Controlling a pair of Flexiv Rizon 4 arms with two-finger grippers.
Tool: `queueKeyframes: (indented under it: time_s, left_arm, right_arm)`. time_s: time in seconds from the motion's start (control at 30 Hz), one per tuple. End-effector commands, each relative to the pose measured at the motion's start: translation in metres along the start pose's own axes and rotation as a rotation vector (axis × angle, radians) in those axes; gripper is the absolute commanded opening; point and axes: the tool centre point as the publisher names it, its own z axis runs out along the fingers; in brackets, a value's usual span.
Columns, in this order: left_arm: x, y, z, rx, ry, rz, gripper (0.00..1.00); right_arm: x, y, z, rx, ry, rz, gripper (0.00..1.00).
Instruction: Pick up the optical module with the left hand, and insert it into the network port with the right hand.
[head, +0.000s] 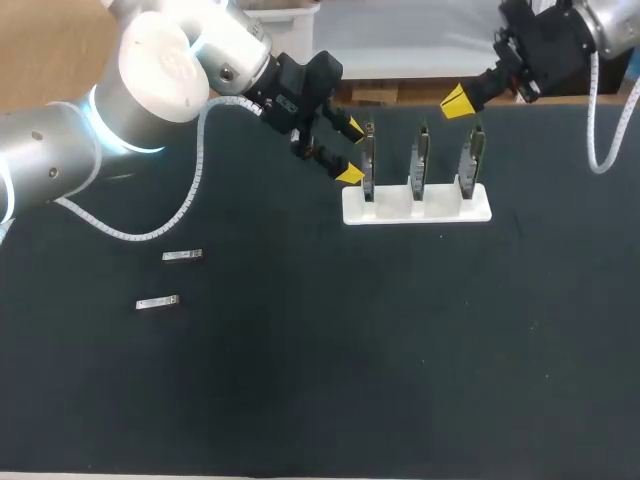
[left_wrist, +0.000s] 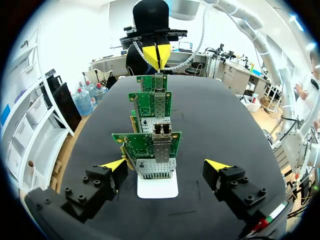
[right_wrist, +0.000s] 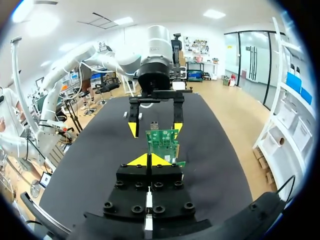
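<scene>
Your surface is a black table (head: 400, 350); a white stand (head: 417, 205) sits at its far middle, holding three green cards (head: 422, 158) upright in a row; your left gripper (head: 352, 150) is just beside the first card, fingers spread wide, holding nothing; that card's network port (left_wrist: 161, 131) faces it; your right gripper (head: 456, 101) hangs beyond the third card, tips pressed together, empty; two optical modules (head: 182, 256) lie flat toward the table's left, well apart from the stand.
</scene>
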Motion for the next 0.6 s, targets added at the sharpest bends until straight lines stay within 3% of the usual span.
queueKeyframes:
  time_s: [0.03, 0.3, 0.37, 0.6]
  left_arm:
    - [-0.0004, 0.0005, 0.0, 0.001, 0.003, -0.002, 1.0]
    - [-0.0004, 0.0005, 0.0, 0.001, 0.003, -0.002, 1.0]
    - [-0.0004, 0.0005, 0.0, 0.001, 0.003, -0.002, 1.0]
    - [-0.0004, 0.0005, 0.0, 0.001, 0.003, -0.002, 1.0]
  right_arm:
    - [0.0035, -0.001, -0.0004, -0.003, -0.004, 0.0, 0.0]
    - [0.007, -0.003, -0.0032, 0.026, -0.008, 0.018, 0.0]
    - [0.0071, -0.0036, -0.0031, 0.039, -0.007, 0.028, 1.0]
    - [0.0071, -0.0036, -0.0031, 0.039, -0.007, 0.028, 1.0]
